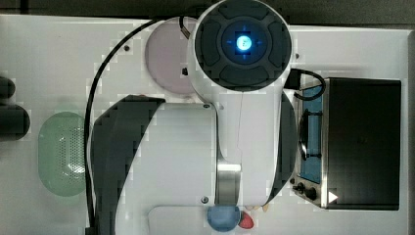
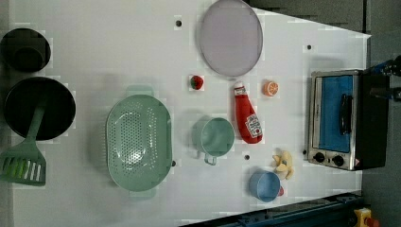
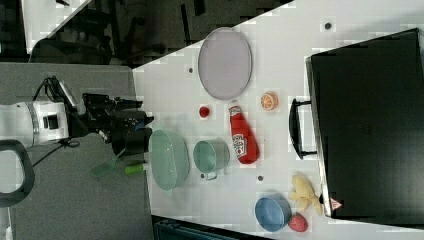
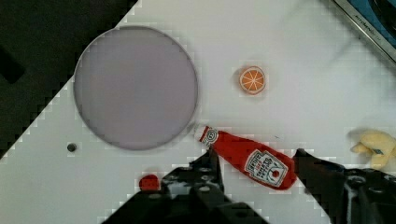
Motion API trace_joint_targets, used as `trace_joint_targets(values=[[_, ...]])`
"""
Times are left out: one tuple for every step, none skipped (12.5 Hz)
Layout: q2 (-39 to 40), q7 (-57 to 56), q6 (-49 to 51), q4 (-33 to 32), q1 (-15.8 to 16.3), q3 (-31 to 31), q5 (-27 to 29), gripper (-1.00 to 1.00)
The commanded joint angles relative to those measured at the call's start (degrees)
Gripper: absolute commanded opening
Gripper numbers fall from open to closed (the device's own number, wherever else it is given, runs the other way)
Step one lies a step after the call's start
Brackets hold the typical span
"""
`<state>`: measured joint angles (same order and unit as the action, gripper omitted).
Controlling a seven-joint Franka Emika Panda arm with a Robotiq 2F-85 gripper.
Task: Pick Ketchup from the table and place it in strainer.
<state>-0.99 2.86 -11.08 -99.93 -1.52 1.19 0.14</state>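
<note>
The ketchup [image 2: 248, 116] is a red squeeze bottle lying flat on the white table, its striped white cap toward the lilac plate [image 2: 230, 37]; it also appears as ketchup [image 3: 242, 135]. In the wrist view my gripper [image 4: 257, 154] hangs open well above the ketchup [image 4: 252, 161], one black finger on each side of it, touching nothing. The strainer [image 2: 138, 142], a pale mint-green oval basket with a holed bottom, stands empty at the left view's left of the bottle, with a teal cup [image 2: 213, 136] between them. In the top view my arm covers the bottle, and the strainer [image 1: 62, 154] lies beside it.
A toaster oven [image 2: 338, 118] stands at the left view's right. Around the bottle lie an orange slice [image 2: 270, 88], a small red piece [image 2: 196, 82], a yellow toy [image 2: 284, 164] and a blue bowl [image 2: 265, 185]. A black pan [image 2: 38, 109] with a green spatula [image 2: 23, 161] sits beyond the strainer.
</note>
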Motion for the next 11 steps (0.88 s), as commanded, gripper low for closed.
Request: trace_joint_targets(values=[[-9.65, -3.31, 8.73, -4.25, -5.7, 3.72, 1.32, 0.58], [-9.12, -3.65, 8.34, -4.74, -5.65, 3.84, 1.32, 0.8], [-8.42, -4.12, 8.12, -5.71, -5.62, 4.0, 1.32, 0.99], [-7.62, -5.31, 7.88, -6.97, -5.6, 4.25, 1.32, 1.0], [-6.69, -7.62, 7.26, -8.45, -5.54, 4.56, 1.32, 1.0], [-5.73, -10.86, 6.15, -10.03, -5.49, 4.87, 1.32, 1.0], [-4.73, -15.05, 4.63, -11.77, -5.48, 5.23, 1.31, 1.0], [-3.74, -20.02, 3.0, -13.55, -5.46, 5.55, 1.31, 1.0], [-2.74, -25.69, 1.18, -15.27, -5.46, 5.87, 1.31, 1.0], [-1.76, -32.24, -0.88, -17.03, -5.45, 6.07, 1.31, 1.0], [-0.96, -39.12, -3.83, -18.84, -5.41, 6.26, 1.27, 1.0]])
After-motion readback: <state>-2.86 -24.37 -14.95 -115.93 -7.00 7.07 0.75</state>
